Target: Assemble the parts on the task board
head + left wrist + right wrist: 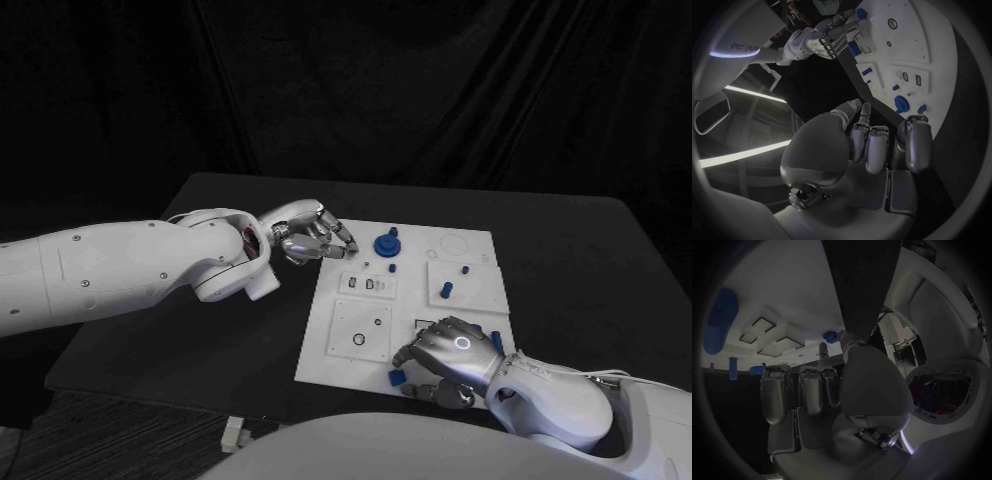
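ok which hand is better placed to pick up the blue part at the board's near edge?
Right, likely. The right hand rests over the near end of the task board, with the blue part just beside its fingers. The left hand is at the board's far corner, near the round blue part.

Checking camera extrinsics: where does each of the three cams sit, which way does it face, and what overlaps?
Head view: on the robot's head, looking down at the black table and the white task board; both white arms enter, left hand at the board's far corner, right hand at its near edge.
Left wrist view: behind the left hand, facing across the board.
Right wrist view: behind the right hand, low over the board.
Shared: head and left wrist views both show the round blue part and the right hand.
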You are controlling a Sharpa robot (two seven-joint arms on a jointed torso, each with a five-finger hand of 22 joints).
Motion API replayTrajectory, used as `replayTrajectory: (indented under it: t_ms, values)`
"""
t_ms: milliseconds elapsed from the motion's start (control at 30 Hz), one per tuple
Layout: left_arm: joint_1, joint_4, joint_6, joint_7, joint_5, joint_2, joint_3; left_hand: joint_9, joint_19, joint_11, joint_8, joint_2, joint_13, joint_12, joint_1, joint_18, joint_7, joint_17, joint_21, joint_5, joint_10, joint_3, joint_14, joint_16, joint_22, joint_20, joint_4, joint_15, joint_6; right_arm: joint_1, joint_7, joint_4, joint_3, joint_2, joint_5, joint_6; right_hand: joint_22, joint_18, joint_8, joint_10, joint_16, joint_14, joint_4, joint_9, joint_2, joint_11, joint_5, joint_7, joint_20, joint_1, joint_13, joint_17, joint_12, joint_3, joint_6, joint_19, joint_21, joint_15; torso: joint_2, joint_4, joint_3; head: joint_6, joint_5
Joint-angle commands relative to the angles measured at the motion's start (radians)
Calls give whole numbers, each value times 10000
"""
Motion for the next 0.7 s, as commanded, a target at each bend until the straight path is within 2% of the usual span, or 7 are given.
replayTrajectory:
  t_ms: [33, 200, 467, 700]
  values:
    - [-18, 22, 71, 113, 85, -1, 9, -25, -73, 74, 46, 7, 1346, -39, 111, 155, 37, 2258, -60, 39, 6, -11, 821, -41, 1930, -15, 70, 72, 0, -28, -257, -44, 2, 31, -109, -265, 2635, -76, -27, 1061, -44, 1035, -4, 8, 79, 67, 65, -6, 66, -14, 2634, 2468, 37, 54, -55, 1058, 32, 83, 4, -2, 2, -2, 6]
    - [-23, 19, 91, 101, 85, -2, 9, -28, -79, 74, 49, 13, 1346, -39, 117, 157, 36, 2256, -70, 41, 5, -9, 819, -43, 1927, -14, 75, 72, 3, -33, -304, -113, 2, 79, -109, -214, 2635, -76, -21, 1061, -53, 1032, -5, 11, 92, 69, 70, -5, 68, -18, 2634, 2453, 37, 63, -44, 1058, 32, 84, 1, 4, 1, -2, 22]
    - [-33, 17, 112, 98, 85, 3, 9, -31, -85, 73, 54, 19, 1343, -41, 127, 159, 34, 2254, -82, 43, 3, -6, 818, -45, 1924, -14, 81, 73, 7, -56, -335, -242, 2, 211, -108, -152, 2631, -72, 89, 1061, -56, 1030, -19, 85, 107, 88, -395, 10, 87, -53, 2634, 2444, 37, 66, 149, 1051, 20, 100, 2, 4, 2, -2, 15]
    - [-39, 10, 129, 97, 85, 5, 9, -33, -86, 72, 60, 23, 1339, -47, 140, 160, 31, 2252, -83, 45, -1, -3, 817, -48, 1923, -13, 83, 73, 13, -87, -280, -357, 2, 331, -108, -123, 2630, -72, 235, 1061, -58, 1028, -73, 184, 119, 82, -456, -12, 90, 30, 2634, 2437, 37, 92, 404, 1051, 20, 97, 3, -3, -1, -2, 28]
